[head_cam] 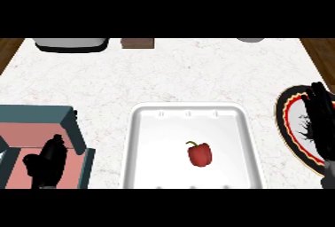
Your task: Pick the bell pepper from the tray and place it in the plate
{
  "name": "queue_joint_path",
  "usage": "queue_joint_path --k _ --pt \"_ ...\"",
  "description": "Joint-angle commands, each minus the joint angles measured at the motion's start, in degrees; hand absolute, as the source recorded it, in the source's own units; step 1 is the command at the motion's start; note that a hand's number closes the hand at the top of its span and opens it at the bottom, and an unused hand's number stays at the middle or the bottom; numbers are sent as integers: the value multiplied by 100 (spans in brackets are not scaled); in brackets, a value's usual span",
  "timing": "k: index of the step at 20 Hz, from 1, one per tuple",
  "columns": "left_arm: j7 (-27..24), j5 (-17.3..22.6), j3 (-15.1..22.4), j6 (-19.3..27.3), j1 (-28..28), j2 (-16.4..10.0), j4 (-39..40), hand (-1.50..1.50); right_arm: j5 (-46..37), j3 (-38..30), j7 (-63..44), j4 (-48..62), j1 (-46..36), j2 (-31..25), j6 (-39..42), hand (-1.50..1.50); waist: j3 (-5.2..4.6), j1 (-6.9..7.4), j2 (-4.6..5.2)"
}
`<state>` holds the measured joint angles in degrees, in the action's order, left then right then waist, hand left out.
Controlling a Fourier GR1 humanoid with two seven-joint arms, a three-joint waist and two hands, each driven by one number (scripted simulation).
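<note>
The red bell pepper [200,154] lies on its side in the white tray [157,133], a bit right of the middle and toward the near end, stem pointing up and left. Nothing is touching it. The tray sits on the pale table [196,71]. To its right, at the edge of view, is the plate [282,119] with a red and black rim. The right hand [321,119] is over the plate, fingers straight and empty. The left hand [44,163] rests open and empty over a teal box [39,113] with a pink inside, left of the tray.
</note>
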<state>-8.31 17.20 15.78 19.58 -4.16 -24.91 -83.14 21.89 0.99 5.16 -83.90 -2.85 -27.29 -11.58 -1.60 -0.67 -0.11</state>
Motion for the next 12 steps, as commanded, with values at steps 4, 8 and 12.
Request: queue_joint_path --k 4,8,12 --pt "445 -4 -46 -171 769 -115 62 0 -342 1443 -51 -682 -1119 -287 1697 150 156 341 65" --pt "545 35 136 -296 676 -49 74 0 -2508 1571 715 -1148 -1958 -1816 1670 150 -4 428 -152" --pt "1065 276 -182 -561 1326 -133 441 0 -1487 1640 2664 752 -1609 -62 2050 -150 174 197 94"
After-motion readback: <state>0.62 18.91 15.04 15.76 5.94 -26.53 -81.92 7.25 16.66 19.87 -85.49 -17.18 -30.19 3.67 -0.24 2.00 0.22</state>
